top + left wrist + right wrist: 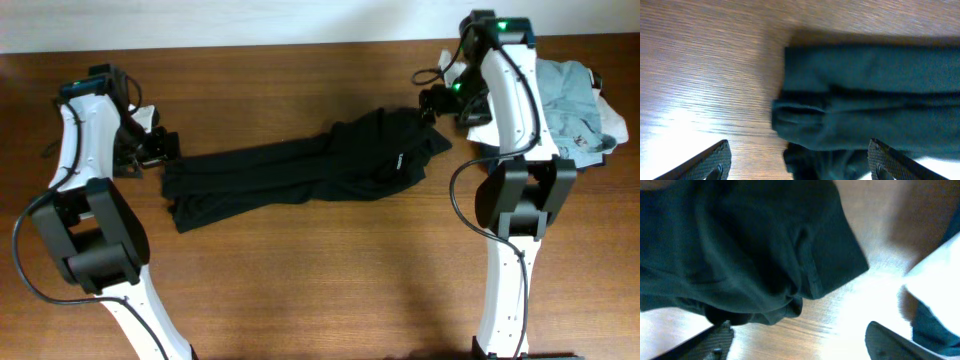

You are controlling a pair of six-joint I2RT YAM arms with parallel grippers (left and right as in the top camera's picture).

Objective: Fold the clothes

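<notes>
The clothes (300,175) are a black top lying in a long, rumpled band across the middle of the wooden table. My left gripper (165,148) stands open at its left end. In the left wrist view the folded dark edge (865,95) lies ahead, and a fold of it reaches between the wide-apart fingertips (715,160); my left gripper (800,167) holds nothing. My right gripper (432,100) is open at the top's right end. In the right wrist view the black cloth (740,245) lies just beyond my right gripper (805,342), with bare wood between its fingers.
A heap of other garments, mostly light grey-blue (575,95), lies at the back right behind the right arm. Its white edge (935,285) shows beside the right finger. Both arm bases stand near the table's front edge.
</notes>
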